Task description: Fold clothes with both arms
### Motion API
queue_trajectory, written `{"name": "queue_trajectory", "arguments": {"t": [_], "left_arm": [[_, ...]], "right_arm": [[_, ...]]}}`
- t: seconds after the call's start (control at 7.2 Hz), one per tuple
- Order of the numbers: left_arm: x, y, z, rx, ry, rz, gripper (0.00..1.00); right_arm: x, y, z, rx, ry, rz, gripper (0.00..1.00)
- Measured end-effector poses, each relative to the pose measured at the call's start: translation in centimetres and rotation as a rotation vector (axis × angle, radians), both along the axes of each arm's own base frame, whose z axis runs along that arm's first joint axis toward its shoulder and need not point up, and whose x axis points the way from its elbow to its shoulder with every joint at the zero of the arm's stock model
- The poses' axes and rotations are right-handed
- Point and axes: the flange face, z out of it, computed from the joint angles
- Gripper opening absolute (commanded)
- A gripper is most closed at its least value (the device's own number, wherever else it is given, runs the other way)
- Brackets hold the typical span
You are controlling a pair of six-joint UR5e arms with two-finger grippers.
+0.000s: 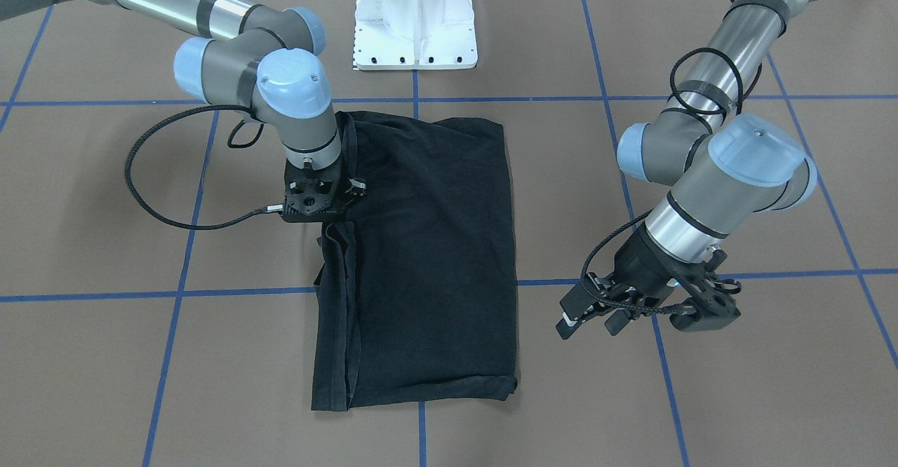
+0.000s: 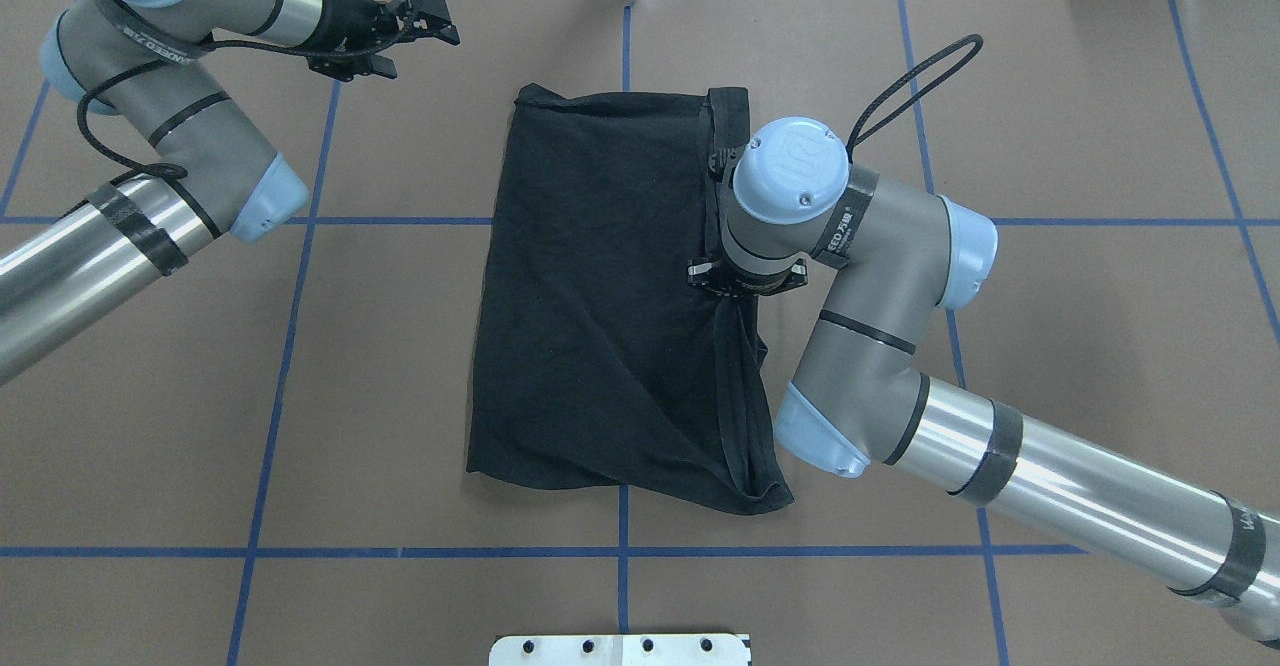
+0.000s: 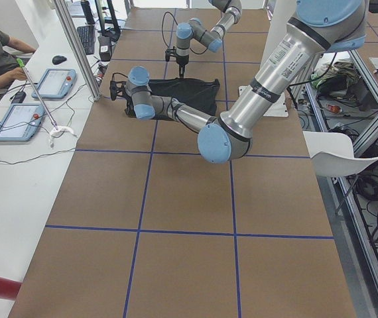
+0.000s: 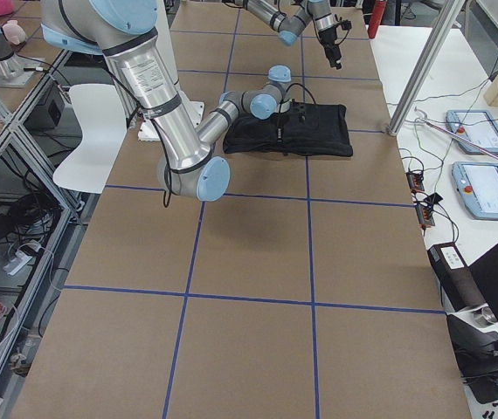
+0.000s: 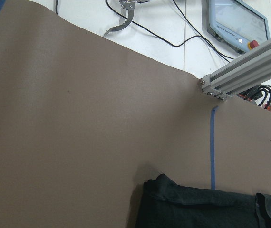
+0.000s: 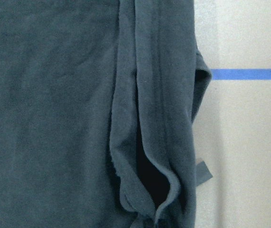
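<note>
The black T-shirt lies folded into a long rectangle in the middle of the brown table, just beyond the robot's white base. The right gripper points straight down onto the shirt's right-hand edge, where the cloth bunches in loose folds. Its fingers pinch the cloth. The left gripper hangs above the table on the far left, well apart from the shirt, its fingers spread and holding nothing.

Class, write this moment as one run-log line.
shirt: folded, flat | right gripper: over shirt's side edge, jaws pinching cloth | left gripper: open, clear of shirt
</note>
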Motion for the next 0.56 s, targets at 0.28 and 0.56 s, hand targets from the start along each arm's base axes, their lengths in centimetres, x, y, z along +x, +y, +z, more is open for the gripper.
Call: {"name": "queue_trajectory", "arguments": {"t": [0.28,0.56], "left_arm": [[0.0,-0.1,-0.3,0.001,0.003,-0.001,1.00],[0.1,-0.1,-0.6,0.002,0.005,-0.001,1.00]], "right_arm": [[3.7,1.5,4.0,0.017,0.028,-0.028,0.28],[5.2,2.6,5.7,0.017,0.041,-0.037,1.00]]}}
